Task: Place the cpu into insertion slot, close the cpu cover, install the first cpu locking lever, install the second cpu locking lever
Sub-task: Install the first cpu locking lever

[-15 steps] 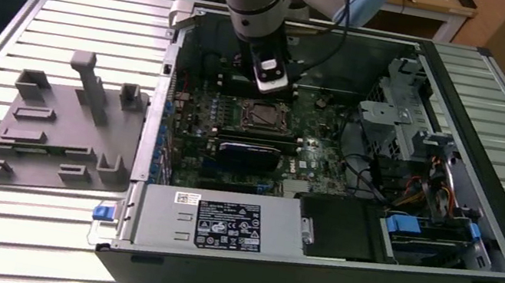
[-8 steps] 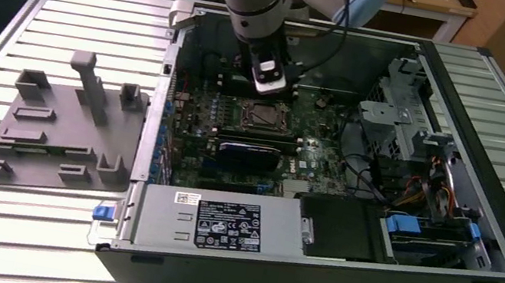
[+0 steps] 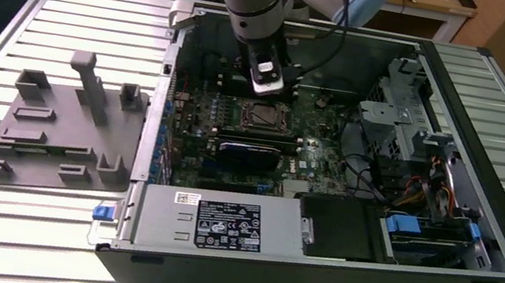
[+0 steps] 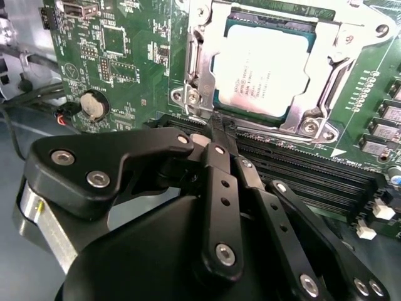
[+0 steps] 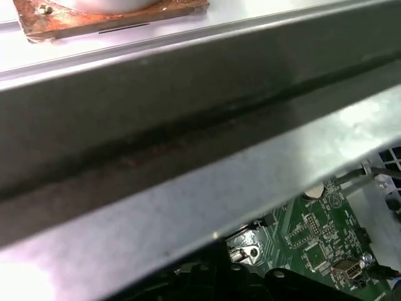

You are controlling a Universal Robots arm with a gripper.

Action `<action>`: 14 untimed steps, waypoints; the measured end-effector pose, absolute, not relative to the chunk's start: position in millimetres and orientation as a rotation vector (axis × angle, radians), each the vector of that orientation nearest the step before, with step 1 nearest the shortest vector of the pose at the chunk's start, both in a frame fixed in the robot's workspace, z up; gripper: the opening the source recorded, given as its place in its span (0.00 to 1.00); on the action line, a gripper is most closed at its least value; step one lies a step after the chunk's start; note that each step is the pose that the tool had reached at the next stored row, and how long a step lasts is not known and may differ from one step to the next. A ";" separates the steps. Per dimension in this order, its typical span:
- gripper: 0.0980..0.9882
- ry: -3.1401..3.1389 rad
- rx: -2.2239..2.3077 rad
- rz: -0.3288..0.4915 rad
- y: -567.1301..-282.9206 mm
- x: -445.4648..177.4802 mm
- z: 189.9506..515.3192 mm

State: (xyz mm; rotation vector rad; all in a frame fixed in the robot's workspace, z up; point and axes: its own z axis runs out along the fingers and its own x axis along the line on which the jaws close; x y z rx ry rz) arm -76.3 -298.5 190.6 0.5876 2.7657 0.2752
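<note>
**Ana:** Second wrist view first: where's the cpu [image 4: 263, 66]?

**Ben:** Already lying flat in the insertion slot [image 4: 220, 100], its silver top showing through the window of the cpu cover [image 4: 203, 59]. The cover looks folded down around the chip, which would pin it against the contacts.

**Ana:** And the pincer [image 4: 222, 128]?

**Ben:** Its fingers are drawn together to a narrow tip with nothing between them, just beside the socket's near edge, close to the memory slots [image 4: 301, 166]. I'd judge a closed tip suits pushing a thin lever better than a spread one.

**Ana:** What does the exterior view add?

**Ben:** The arm reaches down into the open computer case [image 3: 482, 252] on the slatted counter [image 3: 58, 6], its pincer [image 3: 268, 96] right over the socket [image 3: 262, 116]. A grey parts holder [image 3: 56, 138] sits on the exterior view's left, well apart.
</note>
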 end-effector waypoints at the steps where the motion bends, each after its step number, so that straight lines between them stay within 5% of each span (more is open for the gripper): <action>1: 0.00 2.764 0.594 0.274 -298.5 -76.3 190.4; 14: 0.00 2.754 0.631 0.268 -298.4 -74.8 188.6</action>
